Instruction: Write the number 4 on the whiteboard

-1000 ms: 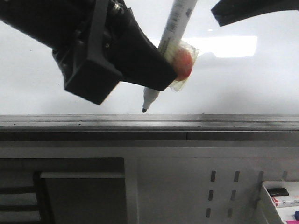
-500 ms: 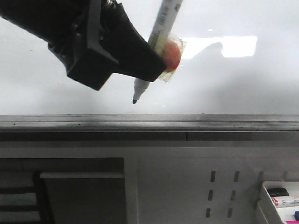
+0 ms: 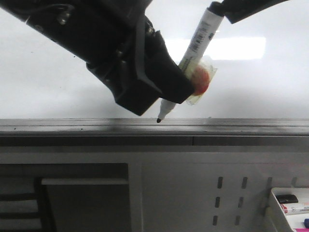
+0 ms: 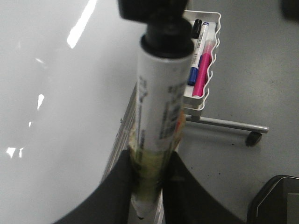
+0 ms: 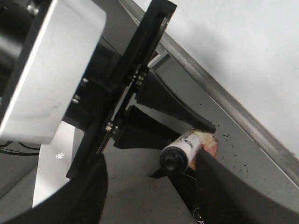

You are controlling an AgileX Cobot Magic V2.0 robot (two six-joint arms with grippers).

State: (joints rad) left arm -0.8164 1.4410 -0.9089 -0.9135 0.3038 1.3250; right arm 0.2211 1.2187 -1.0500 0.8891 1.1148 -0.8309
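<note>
The whiteboard (image 3: pixel 48 92) fills the upper front view, with a bright glare and a grey frame edge along its bottom. No number 4 shows on it. My left gripper (image 3: pixel 187 86) is shut on a white marker (image 3: pixel 199 39) wrapped in yellowish tape with a red blob. The black tip points down, just at the board's lower frame edge. In the left wrist view my gripper (image 4: pixel 149 186) clamps the marker (image 4: pixel 161 98) beside the board (image 4: pixel 56 116). My right gripper (image 5: pixel 154 196) is open, its fingers either side of the marker's rear end (image 5: pixel 180 151); it shows at the top right of the front view (image 3: pixel 241 10).
A white tray (image 4: pixel 204 100) holding pink, blue and black markers hangs off the stand; it also shows in the front view (image 3: pixel 273 205) at the bottom right. A grey slotted panel (image 3: pixel 227 193) lies below the board's frame. A wheeled stand leg (image 4: pixel 233 125) rests on the grey floor.
The left gripper with the marker moved up and left, then right and down; the tip is now at the frame edge. The right gripper has come back into the top right.
</note>
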